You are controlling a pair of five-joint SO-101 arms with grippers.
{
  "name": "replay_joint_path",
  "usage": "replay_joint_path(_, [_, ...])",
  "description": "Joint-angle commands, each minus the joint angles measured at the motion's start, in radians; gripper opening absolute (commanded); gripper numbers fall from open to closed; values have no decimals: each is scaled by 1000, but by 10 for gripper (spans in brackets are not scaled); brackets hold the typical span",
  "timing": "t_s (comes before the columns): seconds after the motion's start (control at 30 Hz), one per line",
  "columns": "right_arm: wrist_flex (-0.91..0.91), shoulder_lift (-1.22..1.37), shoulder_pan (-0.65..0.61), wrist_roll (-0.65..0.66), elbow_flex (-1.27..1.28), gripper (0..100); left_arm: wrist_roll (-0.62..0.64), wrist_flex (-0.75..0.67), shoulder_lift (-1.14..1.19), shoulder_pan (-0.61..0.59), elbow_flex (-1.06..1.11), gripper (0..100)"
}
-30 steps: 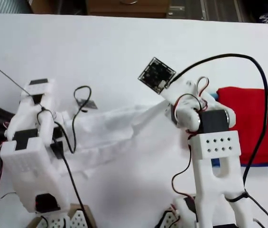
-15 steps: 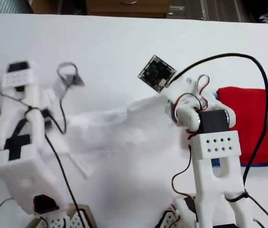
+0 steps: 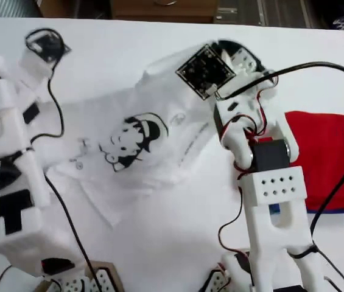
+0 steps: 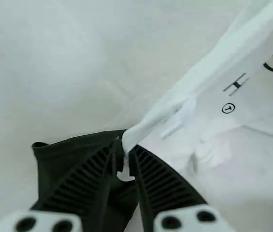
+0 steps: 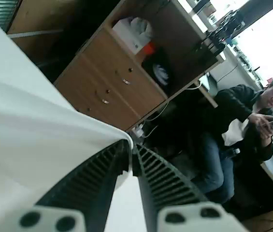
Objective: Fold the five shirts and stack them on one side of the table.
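The white shirt hangs stretched between my two arms above the middle of the bench, print side up. Its lower part trails onto the surface toward 6 o'clock.

The left pincer is clamped on a bunched corner of the fabric. The right pincer is clamped on another part of the same edge. In the high view the held edge runs roughly from 9 o'clock up to 1 o'clock, so the shirt's long axis lies across the bench and tilts away on the right arm's side.

The folded red shirt sits at 3 o'clock, just beside the right arm. A blue sliver under its near edge may be another folded shirt, though I can't be sure from here. That stack is well apart from the left arm, and I judge the right arm the nearer one for any hand-off that way.

For laying the shirt flat, the open room is toward 12 o'clock, where the surface is bare. Toward 6 o'clock the arm bases and their cables crowd in, and the trailing hem lies close to them. I'd keep the spread clear of the red stack at 3 o'clock.
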Motion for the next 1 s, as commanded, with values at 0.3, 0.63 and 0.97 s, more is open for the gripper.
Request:
replay_joint_path(0.3, [131, -39, -8, -41, -531, 20, 106, 15, -473, -2, -102, 20])
replay_joint_path(0.63, [378, -39, 1, -40, -921, 20, 106, 15, -695, -14, -99, 20])
replay_joint_path(0.97, [386, -41, 35, -40, -1025, 20, 120, 20, -706, -109, -108, 20])
